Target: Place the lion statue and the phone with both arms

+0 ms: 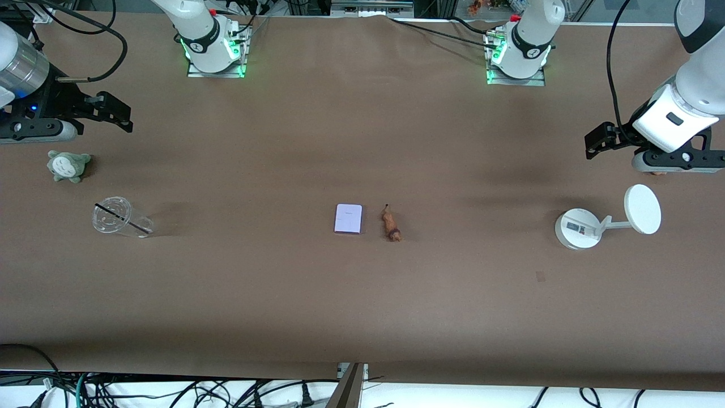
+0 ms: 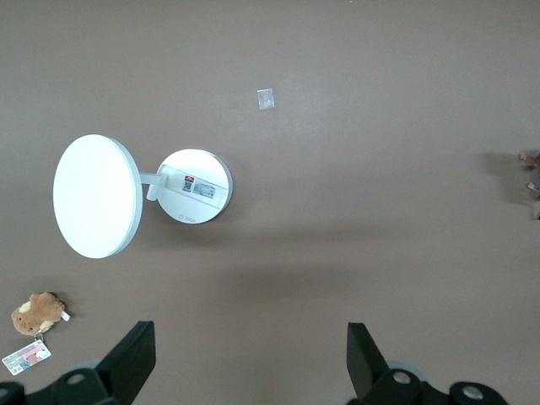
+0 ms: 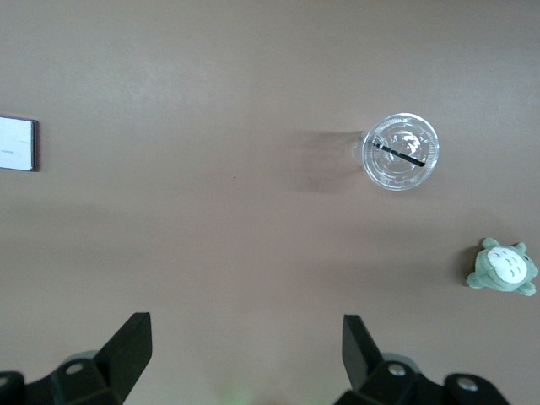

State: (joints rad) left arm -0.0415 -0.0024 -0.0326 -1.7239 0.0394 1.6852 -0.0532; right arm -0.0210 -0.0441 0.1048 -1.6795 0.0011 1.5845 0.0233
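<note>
With the phone and the lion statue lying side by side at mid-table, both untouched, the left gripper and right gripper, jaws wide and empty over opposite table ends, should each descend squarely onto its nearer item.

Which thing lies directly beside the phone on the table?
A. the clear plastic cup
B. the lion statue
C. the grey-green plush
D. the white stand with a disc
B. In the front view the lion statue lies close beside the phone at mid-table, on the side toward the left arm's end; the other three things sit near the table's ends.
</note>
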